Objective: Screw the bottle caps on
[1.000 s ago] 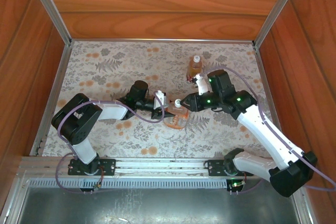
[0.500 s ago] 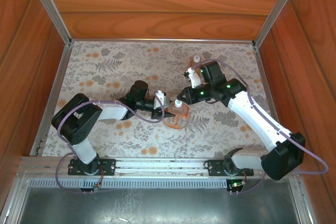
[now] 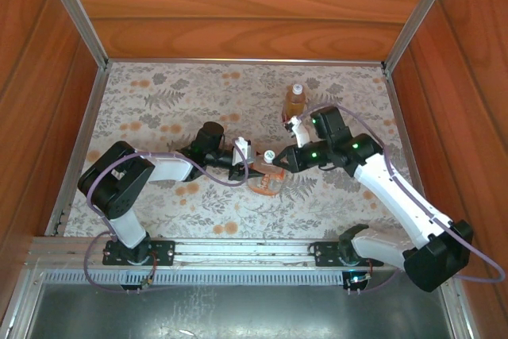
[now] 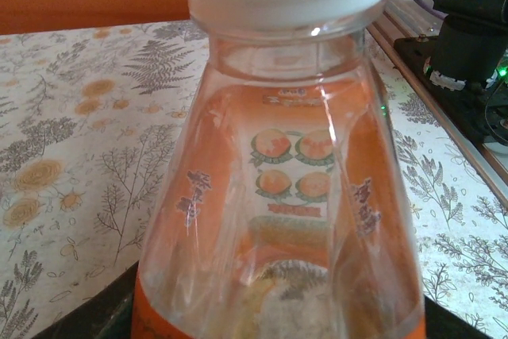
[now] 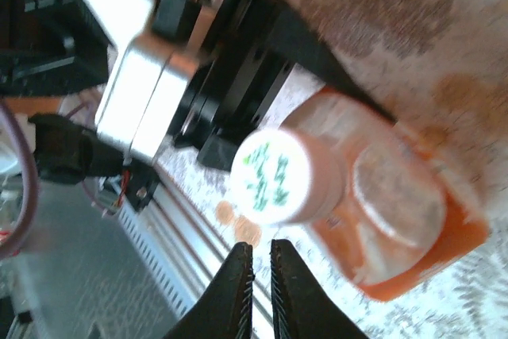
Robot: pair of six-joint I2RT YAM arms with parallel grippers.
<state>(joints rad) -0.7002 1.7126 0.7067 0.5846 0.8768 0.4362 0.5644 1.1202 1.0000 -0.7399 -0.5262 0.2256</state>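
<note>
Caps look to be on both bottles, so I judge the job near its end. Closest to my right tool point(image 5: 260, 256), just past its fingertips, sits the cap point(image 5: 274, 176) of the wide bottle point(image 5: 397, 220), white with green print and seated square on the neck. That tool's fingers are almost together, with only a thin slit between them and nothing in it; they stand just off the cap's rim, not touching it. Whether the cap is turned fully home I cannot tell, and a last twist may be left. My left tool point(image 3: 255, 168) is clamped on the wide bottle below the shoulder, dark fingers on either side; its wrist view looks straight at the bottle's clear wall and the white neck ring above. Beyond the right tool, close to it, the slim bottle point(image 3: 295, 105) stands upright on the table point(image 3: 159, 109) with its far cap point(image 3: 297, 89) on top, and neither tool is touching it.

My left arm lies low, its forearm reaching right along the table to the bottle. My right arm rises from its base out to the right, then folds back leftward, wrist bent so the tool meets the cap from the side opposite the left tool.
</note>
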